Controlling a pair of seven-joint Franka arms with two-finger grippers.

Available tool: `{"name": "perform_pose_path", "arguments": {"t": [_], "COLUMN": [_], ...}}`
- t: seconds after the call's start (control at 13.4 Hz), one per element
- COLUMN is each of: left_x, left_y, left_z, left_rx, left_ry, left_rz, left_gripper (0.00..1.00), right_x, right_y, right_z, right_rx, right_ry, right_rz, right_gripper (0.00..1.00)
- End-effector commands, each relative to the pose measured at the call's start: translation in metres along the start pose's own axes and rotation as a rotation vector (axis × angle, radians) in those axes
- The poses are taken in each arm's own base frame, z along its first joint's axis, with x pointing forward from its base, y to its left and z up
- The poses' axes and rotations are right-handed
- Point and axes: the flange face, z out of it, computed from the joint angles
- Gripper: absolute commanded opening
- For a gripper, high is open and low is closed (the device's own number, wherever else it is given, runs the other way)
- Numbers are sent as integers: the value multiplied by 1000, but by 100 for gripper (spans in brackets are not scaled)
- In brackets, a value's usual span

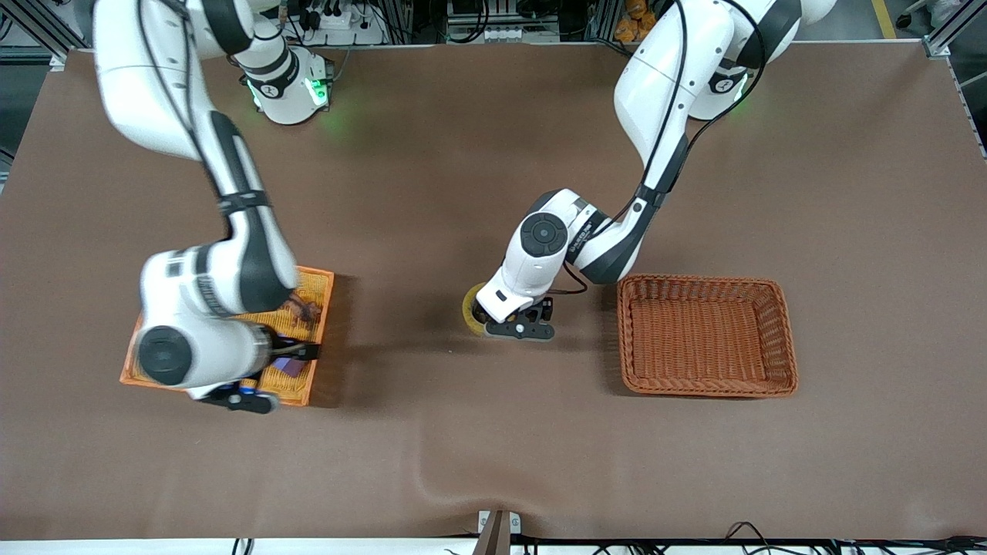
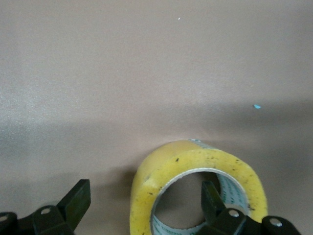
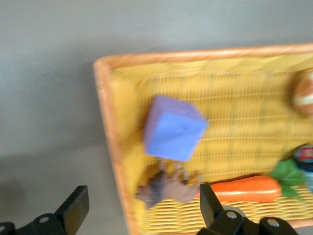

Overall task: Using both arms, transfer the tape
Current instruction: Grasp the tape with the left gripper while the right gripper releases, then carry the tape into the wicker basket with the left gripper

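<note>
The tape (image 1: 470,308), a yellowish ring with a grey-white core, rests on the brown table between the two baskets. In the left wrist view the tape (image 2: 195,164) lies flat. My left gripper (image 1: 518,325) is low over it and open (image 2: 145,192): one finger sits inside the ring's hole, the other outside, with the ring's wall between them. My right gripper (image 1: 291,356) is open (image 3: 143,192) and empty over the edge of the orange-yellow basket (image 1: 325,308) at the right arm's end.
The orange-yellow basket (image 3: 110,142) holds a purple block (image 3: 173,128), a brown scrap (image 3: 166,188), a toy carrot (image 3: 244,190) and a bun (image 3: 304,95). An empty brown wicker basket (image 1: 785,339) stands toward the left arm's end, beside the tape.
</note>
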Motion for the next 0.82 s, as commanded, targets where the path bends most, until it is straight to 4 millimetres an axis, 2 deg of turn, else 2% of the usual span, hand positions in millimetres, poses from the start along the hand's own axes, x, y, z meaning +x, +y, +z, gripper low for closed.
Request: {"name": "perform_pose_path", "arguments": {"t": [0.0,0.07,0.15,0.22,0.3,0.37,0.52,0.6,0.67,0.74], "left_x": [-3,-4,-5,-8,-6,-5,-2,1,5,15], "left_y": [9,10,11,16,16,17,18,16,13,7], "left_z": [10,12,12,12,10,9,0,-2,-6,-20], "left_rx": [44,43,43,40,36,44,49,48,49,53], "left_ry": [43,43,45,50,70,92,112,115,123,148], "left_rz": [23,23,26,32,48,75,78,68,66,60], "left_gripper": [88,86,78,54,15,0,0,0,0,0], "right_x": [2,4,3,0,-2,-4,-4,-3,-10,-20], "right_y": [34,51,65,73,77,79,87,90,85,84], "right_z": [-13,-16,-22,-24,-23,-24,-20,2,19,22], "right_rx": [22,31,43,46,48,49,52,41,23,44], "right_ry": [-3,-3,4,1,-5,-4,5,1,51,121], "right_rz": [-34,-54,-68,-71,-74,-80,-70,-73,-96,-82], "right_gripper": [100,100,100,100,100,100,100,100,100,100]}}
